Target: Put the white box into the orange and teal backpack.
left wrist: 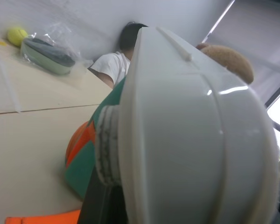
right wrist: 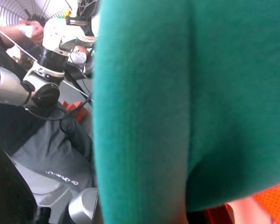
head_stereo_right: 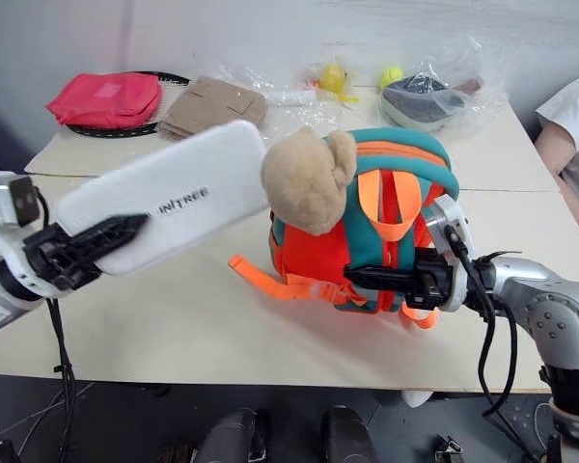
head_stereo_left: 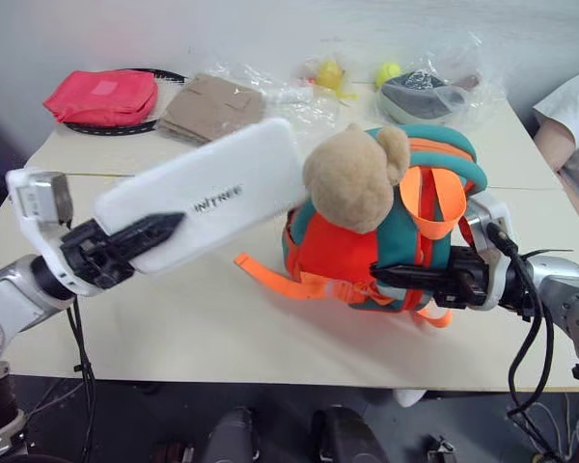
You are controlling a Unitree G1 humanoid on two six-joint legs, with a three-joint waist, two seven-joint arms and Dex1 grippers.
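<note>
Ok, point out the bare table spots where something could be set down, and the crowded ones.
Bare: the near table between the left gripper and the backpack, below the lifted white box; also right of the backpack, toward the person's sleeve. Crowded: the far edge, with red pouch, tan pouch and bagged items.

Bright, even indoor light, soft glare on the white box (head_stereo_left: 205,192), close-up blur in both wrist views
</note>
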